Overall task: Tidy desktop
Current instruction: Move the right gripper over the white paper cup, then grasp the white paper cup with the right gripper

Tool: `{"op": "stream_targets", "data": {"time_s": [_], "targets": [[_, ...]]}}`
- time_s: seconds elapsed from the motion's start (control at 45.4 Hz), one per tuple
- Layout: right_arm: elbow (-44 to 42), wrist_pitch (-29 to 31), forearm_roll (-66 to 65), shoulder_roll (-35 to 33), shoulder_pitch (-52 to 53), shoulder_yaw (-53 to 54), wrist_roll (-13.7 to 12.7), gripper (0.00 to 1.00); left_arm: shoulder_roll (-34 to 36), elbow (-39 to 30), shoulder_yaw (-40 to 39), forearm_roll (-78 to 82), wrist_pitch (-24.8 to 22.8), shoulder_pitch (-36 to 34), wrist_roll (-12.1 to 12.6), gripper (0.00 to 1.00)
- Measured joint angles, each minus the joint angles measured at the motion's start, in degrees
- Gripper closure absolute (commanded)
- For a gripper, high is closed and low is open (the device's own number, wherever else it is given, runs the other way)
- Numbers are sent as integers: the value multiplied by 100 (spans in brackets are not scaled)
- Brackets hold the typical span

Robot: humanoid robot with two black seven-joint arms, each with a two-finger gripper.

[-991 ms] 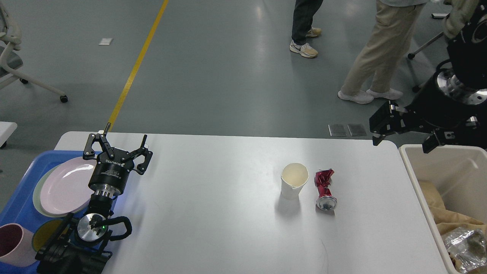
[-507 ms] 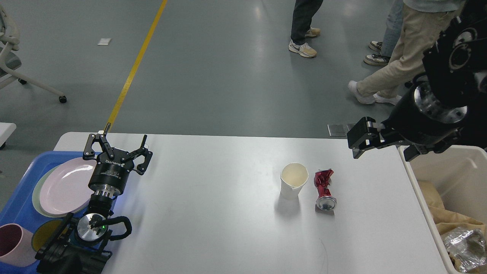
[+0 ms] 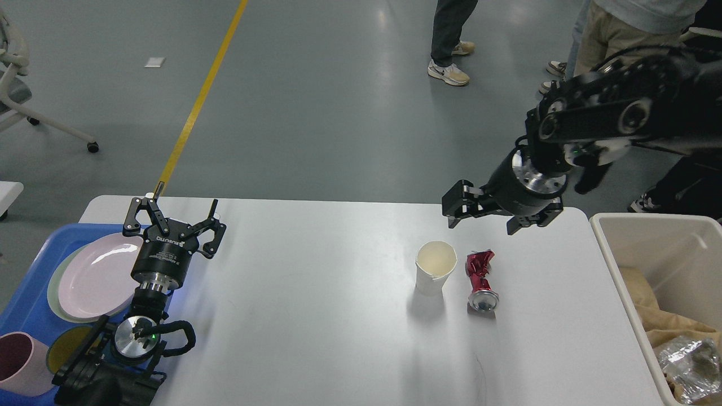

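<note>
The white desktop (image 3: 316, 316) holds a white paper cup (image 3: 435, 268) standing upright and a crushed red can (image 3: 480, 280) lying just to its right. My right gripper (image 3: 485, 219) is open and empty, and hovers over the table's far edge just behind the cup and can. My left gripper (image 3: 174, 219) is open and empty, and stands over the table's left part beside the blue tray (image 3: 28, 316).
The blue tray holds a pink plate (image 3: 96, 279), a pink cup (image 3: 17, 363) and a yellow dish (image 3: 63, 349). A beige bin (image 3: 654, 225) at the right holds brown paper and foil trash. People stand beyond the far edge.
My right arm has swung left from above the bin to over the table's far edge behind the cup and can. The left arm has not moved. People behind have shifted.
</note>
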Motion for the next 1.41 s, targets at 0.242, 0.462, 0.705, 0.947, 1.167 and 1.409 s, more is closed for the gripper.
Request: {"op": "stream_targets", "data": {"time_s": [0.242,0.462,0.705,0.947,1.167,1.409], "targets": [[-1502,-360,-22,641,-1659,53,-15,0,0,0,0,0,0,0,10,3],[-2439,-468,-70,1063,-2625,45,-290,0,0,0,0,0,0,0,10,3],[-2955,-856,-91,1234,-3192,68,-336,4,0,0,8,0,0,1,10,3],[-3016,-1061,-21,1238,-3265,158,-336,23,0,0,8,0,0,1,10,3],[-3016,-1203,-8,1234,-3408,257,-368,84,0,0,8,0,0,2,8,3],[-3008,-1353,6,1182,-3480,281,-465,93,0,0,8,0,0,2,1,3]]}}
